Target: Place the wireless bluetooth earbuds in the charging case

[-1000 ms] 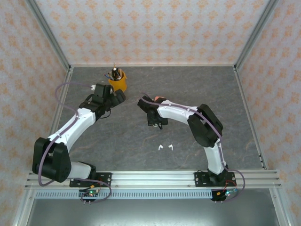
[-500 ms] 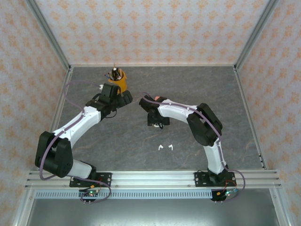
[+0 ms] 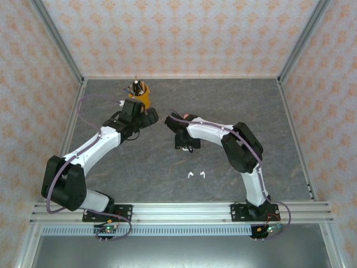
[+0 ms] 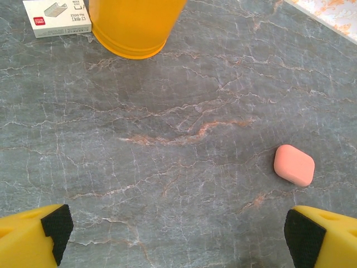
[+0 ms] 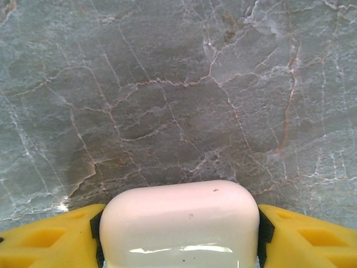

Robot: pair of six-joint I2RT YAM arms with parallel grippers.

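Grey veined table (image 4: 167,139); salmon-pink case (image 4: 294,165); white case (image 5: 179,223); yellow-orange cup (image 4: 136,25); white earbuds (image 3: 190,175).

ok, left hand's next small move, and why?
Probably shift the left hand sideways to centre it over the pink case: its jaws stand wide open and the case lies free, off to one side. The right hand holds the white case.

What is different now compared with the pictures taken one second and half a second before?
The left arm swung to its right, bringing the open left gripper nearer the pink case, mostly in the first half second. Nothing was visibly grasped or released. The right gripper stayed put, closed on the white case, and the two white earbuds lie where they were.
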